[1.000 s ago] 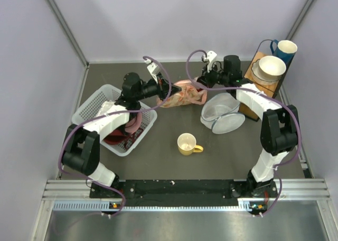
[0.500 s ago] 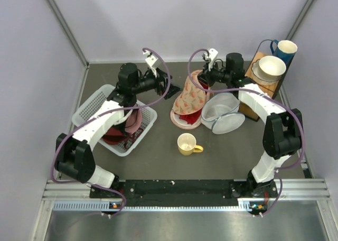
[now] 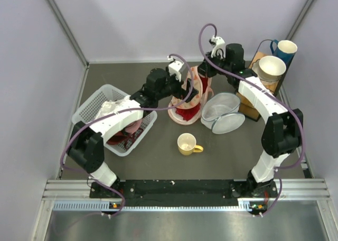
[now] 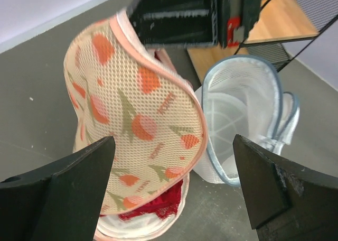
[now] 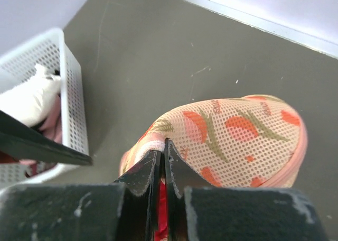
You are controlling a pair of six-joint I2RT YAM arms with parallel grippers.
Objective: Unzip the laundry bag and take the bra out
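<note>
The laundry bag is a peach mesh pouch with red prints. It hangs upright with its lower end on the table. My right gripper is shut on its upper rim. The bag gapes at the bottom, where the red lace bra shows against a white lining. The bra also shows from above. My left gripper is open just in front of the bag's lower part, its fingers on either side and not touching it. From above, the left gripper sits at the bag's left side.
A round white mesh container with blue trim lies right beside the bag. A yellow mug stands nearer the front. A white basket of clothes is at the left. A bowl and a blue mug sit back right on a wooden stand.
My left gripper let go of the bag, opened wide and swung right toward it. My right gripper lifted the bag upright, and the red bra now shows at its open bottom.
</note>
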